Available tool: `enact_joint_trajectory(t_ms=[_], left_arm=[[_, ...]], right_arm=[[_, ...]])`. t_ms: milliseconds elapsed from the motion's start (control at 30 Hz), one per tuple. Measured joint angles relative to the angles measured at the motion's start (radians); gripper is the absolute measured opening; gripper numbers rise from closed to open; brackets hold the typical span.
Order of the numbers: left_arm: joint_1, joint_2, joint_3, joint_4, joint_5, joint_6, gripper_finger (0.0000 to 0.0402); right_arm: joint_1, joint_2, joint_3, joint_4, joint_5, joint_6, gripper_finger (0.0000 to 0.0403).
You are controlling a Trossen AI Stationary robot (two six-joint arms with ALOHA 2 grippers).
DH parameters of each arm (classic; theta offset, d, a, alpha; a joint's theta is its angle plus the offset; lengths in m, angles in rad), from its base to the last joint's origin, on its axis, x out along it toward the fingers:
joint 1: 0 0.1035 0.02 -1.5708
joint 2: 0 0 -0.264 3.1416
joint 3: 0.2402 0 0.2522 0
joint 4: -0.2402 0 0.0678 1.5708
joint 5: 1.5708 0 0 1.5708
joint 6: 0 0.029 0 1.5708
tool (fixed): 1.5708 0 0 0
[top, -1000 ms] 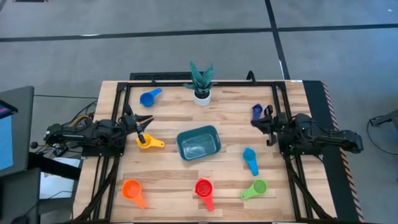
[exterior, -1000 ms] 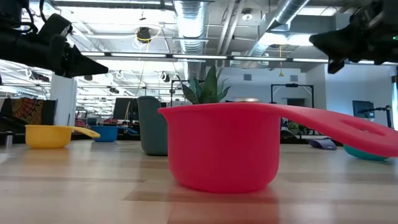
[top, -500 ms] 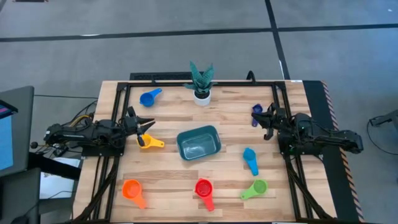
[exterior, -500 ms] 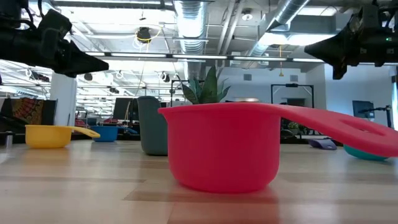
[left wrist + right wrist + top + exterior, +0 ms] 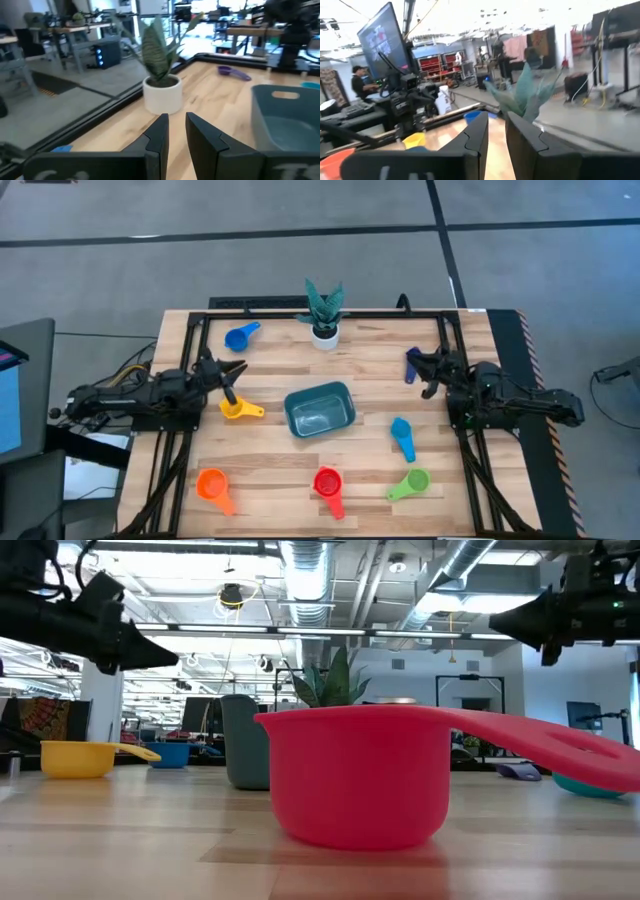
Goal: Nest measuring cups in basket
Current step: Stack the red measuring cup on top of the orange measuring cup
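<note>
1. While both arms hang over the bench [image 5: 270, 470] edges, from above the teal basket [image 5: 320, 409] sits mid-bench, nothing in it. Cups lie scattered round it: blue cup [image 5: 240, 337] at the far left, yellow cup [image 5: 238, 410] just left of the basket, orange cup [image 5: 213, 486] at the near left, red cup [image 5: 329, 483] near centre, green cup [image 5: 411, 482] near right, light blue cup [image 5: 402, 436] right of the basket, dark blue cup [image 5: 412, 360] at the far right. The potted plant [image 5: 323, 315] stands at the far edge. The left gripper [image 5: 228, 377] hovers just beyond the yellow cup; the right gripper [image 5: 425, 370] sits right beside the dark blue cup.

2. Down at bench level, the red cup [image 5: 360, 775] fills the shot, handle running right. The yellow cup [image 5: 82, 757] rests off to the left, and both grippers are up in the air — left gripper [image 5: 150, 652], right gripper [image 5: 515, 620] — holding nothing.

3. On the left wrist camera, its jaws are a narrow slot apart, empty, facing the plant's white pot [image 5: 162, 93] with the basket [image 5: 290, 115] beside.

4. On the right wrist camera, its jaws also show a slim gap, nothing gripped, plant leaves [image 5: 522, 95] ahead.
</note>
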Motion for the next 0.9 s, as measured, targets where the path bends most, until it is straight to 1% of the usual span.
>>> enact_joint_trajectory(t_ms=[167, 267, 333, 400, 467, 500, 567, 633, 700, 800, 867, 900], left_arm=[[0.024, 0.078, 0.0, 0.075, 0.006, -0.065, 0.0055], [0.023, 0.121, 0.003, 0.076, 0.004, -0.075, 0.0058], [0.026, 0.147, 0.003, 0.084, -0.026, -0.056, 0.0067], [0.036, 0.167, 0.004, 0.092, -0.097, -0.045, 0.0081], [0.047, 0.18, 0.004, 0.085, -0.176, -0.09, 0.0098], [0.051, 0.183, 0.004, 0.073, -0.203, -0.133, 0.0106], [0.058, 0.187, 0.004, 0.035, -0.222, -0.193, 0.0121], [0.065, 0.188, 0.0, 0.018, -0.238, -0.24, 0.0132], [0.077, 0.187, 0.0, -0.001, -0.278, -0.267, 0.0139], [0.095, 0.187, 0.0, -0.003, -0.309, -0.259, 0.0141], [0.11, 0.187, 0.0, -0.005, -0.303, -0.255, 0.014], [0.116, 0.187, 0.0, -0.011, -0.282, -0.254, 0.0138]], right_arm=[[0.0, 0.0, 0.0, 0.074, 0.06, -0.106, 0.0093], [0.0, 0.0, -0.003, 0.122, 0.088, -0.2, 0.0093], [0.0, 0.0, -0.004, 0.145, 0.088, -0.238, 0.0093], [0.0, 0.0, -0.004, 0.168, 0.088, -0.246, 0.0093], [0.0, 0.0, -0.004, 0.15, 0.124, -0.167, 0.0093], [-0.002, 0.0, -0.004, 0.139, 0.175, -0.101, 0.0093], [-0.012, 0.005, -0.004, 0.1, 0.272, 0.024, 0.0093], [-0.022, 0.012, -0.005, 0.037, 0.332, 0.094, 0.0093], [-0.039, 0.013, -0.005, 0.006, 0.389, 0.115, 0.0092], [-0.07, 0.024, -0.005, -0.016, 0.45, 0.139, 0.0092], [-0.098, 0.032, -0.005, -0.013, 0.463, 0.146, 0.0092], [-0.108, 0.033, -0.005, -0.019, 0.453, 0.146, 0.0092]])
